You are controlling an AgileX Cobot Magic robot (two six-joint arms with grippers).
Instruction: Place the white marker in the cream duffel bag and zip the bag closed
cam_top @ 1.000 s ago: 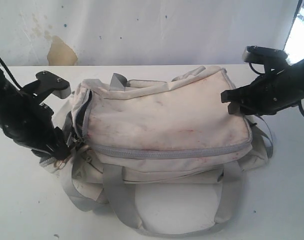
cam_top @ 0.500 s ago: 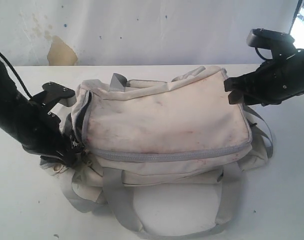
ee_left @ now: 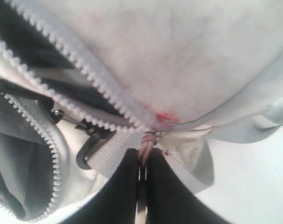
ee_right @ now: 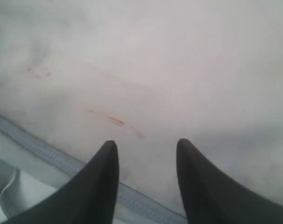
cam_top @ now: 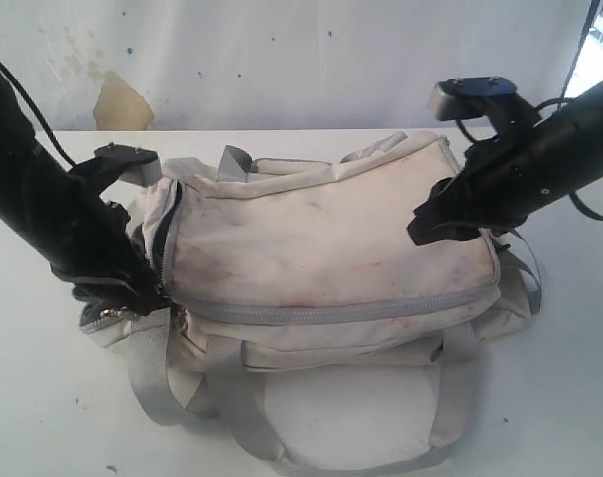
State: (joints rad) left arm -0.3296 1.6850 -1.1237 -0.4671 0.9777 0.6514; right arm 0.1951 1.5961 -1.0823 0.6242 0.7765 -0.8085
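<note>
The cream duffel bag (cam_top: 321, 248) lies on its side across the white table, and its grey end zipper (cam_top: 168, 231) gapes partly open at the left end. My left gripper (cam_top: 147, 293) is at that end, shut on the pinkish zipper pull (ee_left: 146, 145) where the zipper teeth (ee_left: 85, 74) meet. My right gripper (cam_top: 430, 224) hangs open just over the bag's upper right panel, with only smudged cream fabric (ee_right: 146, 70) and a closed grey zipper line (ee_right: 48, 151) under its fingers. The white marker is out of view.
Grey webbing straps (cam_top: 231, 417) loop over the table in front of the bag, and more trail off its right end (cam_top: 527, 283). A black strap clip (ee_left: 87, 149) hangs next to the held pull. A white wall with a peeled patch (cam_top: 120, 102) stands behind.
My left gripper has closed on the zipper pull at the bag's left end. The right arm has swung up and left from beyond the bag's right end to over its top panel.
</note>
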